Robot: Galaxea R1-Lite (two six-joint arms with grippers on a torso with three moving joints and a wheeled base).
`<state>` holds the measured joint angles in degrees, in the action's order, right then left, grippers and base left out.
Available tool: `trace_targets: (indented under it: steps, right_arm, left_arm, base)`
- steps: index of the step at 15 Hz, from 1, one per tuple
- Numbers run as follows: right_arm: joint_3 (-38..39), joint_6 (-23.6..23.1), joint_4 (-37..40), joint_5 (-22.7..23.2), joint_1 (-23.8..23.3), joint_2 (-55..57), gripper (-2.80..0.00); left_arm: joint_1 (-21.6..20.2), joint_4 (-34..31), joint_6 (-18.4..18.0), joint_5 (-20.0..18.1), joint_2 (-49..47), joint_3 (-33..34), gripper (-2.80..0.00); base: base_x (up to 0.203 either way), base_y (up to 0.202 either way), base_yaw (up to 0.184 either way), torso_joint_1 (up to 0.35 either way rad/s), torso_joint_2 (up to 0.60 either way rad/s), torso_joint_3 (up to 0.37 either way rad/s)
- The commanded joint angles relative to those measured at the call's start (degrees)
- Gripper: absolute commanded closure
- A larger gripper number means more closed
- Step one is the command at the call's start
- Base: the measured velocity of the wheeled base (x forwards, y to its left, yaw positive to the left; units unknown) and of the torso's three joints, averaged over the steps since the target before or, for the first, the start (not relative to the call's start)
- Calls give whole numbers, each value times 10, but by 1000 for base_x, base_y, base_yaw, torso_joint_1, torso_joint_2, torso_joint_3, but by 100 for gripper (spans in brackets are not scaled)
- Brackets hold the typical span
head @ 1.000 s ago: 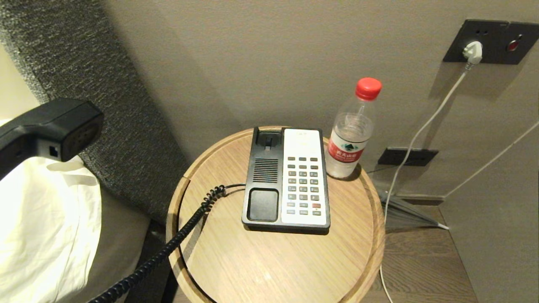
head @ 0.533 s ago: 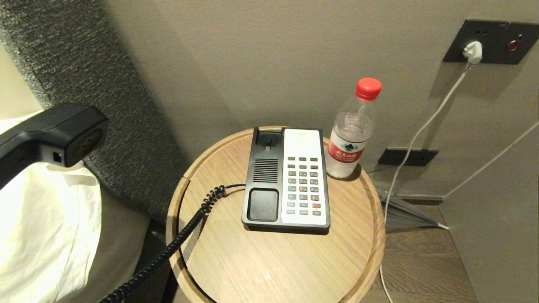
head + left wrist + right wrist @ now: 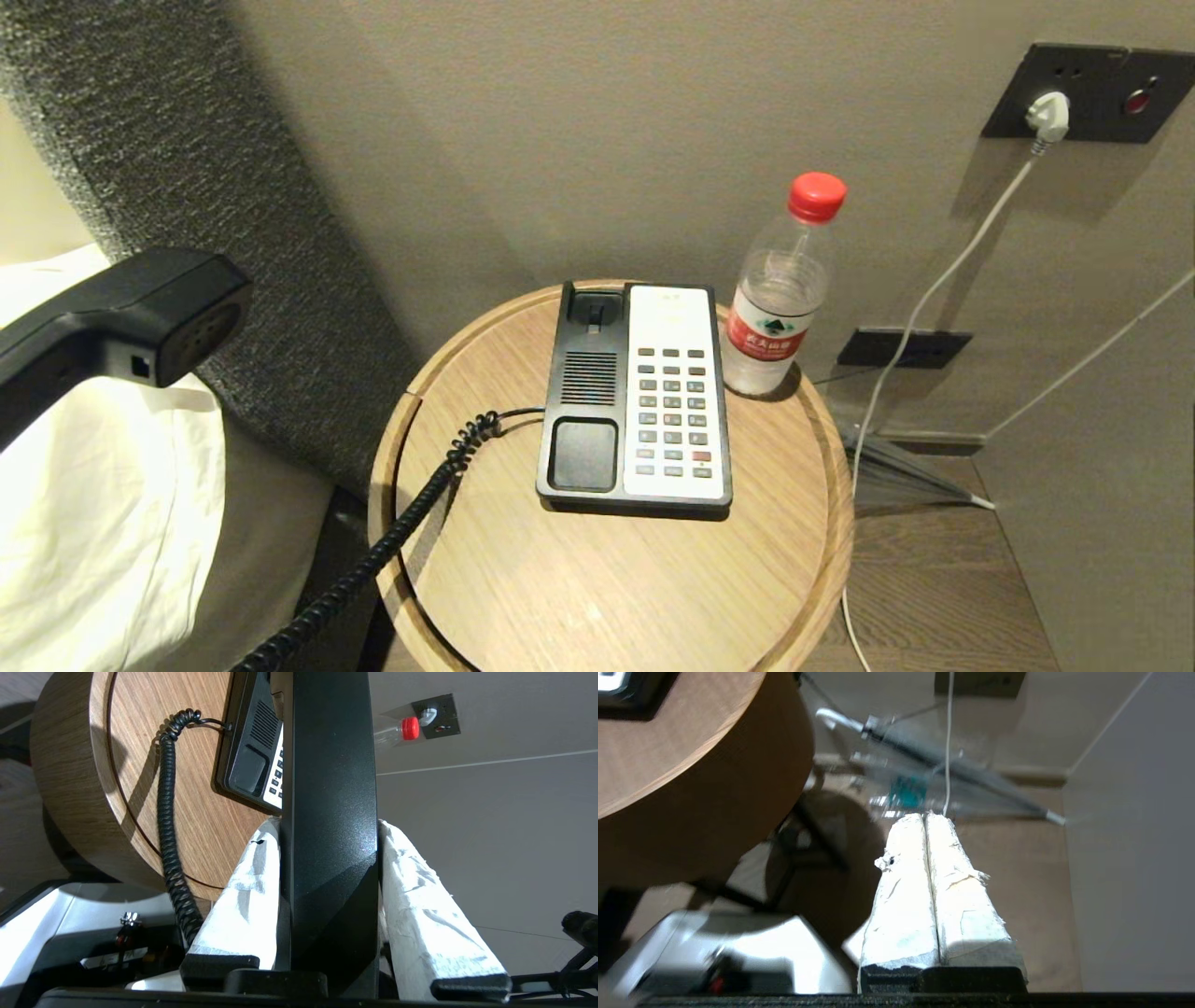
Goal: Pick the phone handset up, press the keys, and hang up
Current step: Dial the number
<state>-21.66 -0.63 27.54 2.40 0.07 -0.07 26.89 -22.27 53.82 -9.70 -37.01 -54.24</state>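
Got handset point(image 3: 329, 812) clamped mid-shaft in my left gripper point(image 3: 327, 828), off left of phone base point(image 3: 635, 397). Right gripper point(image 3: 928, 816) pinched empty, low beside table point(image 3: 668, 765). Risks: coiled cord point(image 3: 392, 537) probably drags base; glossy shaft slips.

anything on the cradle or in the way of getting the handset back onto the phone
Nothing visible. The phone handset, clamped in the left gripper, hangs left of the table; the phone base has an empty cradle, and the water bottle stands on its far side.

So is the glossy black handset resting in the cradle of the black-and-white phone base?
No, the handset is lifted off to the left, leaving the phone base's cradle empty.
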Motion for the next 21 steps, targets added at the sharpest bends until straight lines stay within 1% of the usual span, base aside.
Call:
trace_targets:
  steps: [1,2,4,7,10,12,13,14,15,17,18,19,20,21]
  right_arm:
    - [-52,3,55,6,0,-6,0]
    - [-64,3,68,8,0,-6,0]
    - [-125,5,104,20,0,-6,0]
    - [-193,5,138,26,0,-6,0]
    - [-243,5,146,28,0,-5,0]
    - [-255,5,144,31,0,-5,0]
    - [-279,5,142,35,0,-4,0]
    - [-319,5,142,37,0,4,0]
    - [-347,6,142,38,0,27,0]
    - [-412,15,142,43,0,126,0]
    - [-434,21,144,53,0,174,0]
    - [-450,33,150,72,0,212,0]
    - [-456,48,158,97,0,233,0]
    - [-448,59,172,137,0,238,0]
  left_arm:
    - [0,-1,3,-1,-1,1,0]
    - [0,-1,3,-1,1,5,0]
    - [0,-1,3,-1,2,5,0]
    - [0,-2,3,-1,6,7,0]
    - [0,-2,3,0,10,10,0]
    - [0,-2,3,0,11,11,0]
    - [0,-2,3,0,11,12,0]
    - [0,-2,3,0,12,13,0]
    - [1,-2,2,0,12,14,0]
    - [0,-1,2,-1,12,21,0]
    - [0,-1,2,-1,12,22,0]
    - [0,-1,2,-1,12,22,0]
    - [0,-1,2,-1,12,22,0]
    - [1,-1,2,-3,11,25,0]
  base:
    - [0,0,0,0,0,0]
    - [0,0,0,0,0,0]
    - [0,0,0,0,0,0]
    - [0,0,0,0,0,0]
    - [0,0,0,0,0,0]
    - [0,0,0,0,0,0]
    - [0,0,0,0,0,0]
    - [0,0,0,0,0,0]
    - [0,0,0,0,0,0]
    - [0,0,0,0,0,0]
    - [0,0,0,0,0,0]
    - [0,0,0,0,0,0]
    - [0,0,0,0,0,0]
    - [0,0,0,0,0,0]
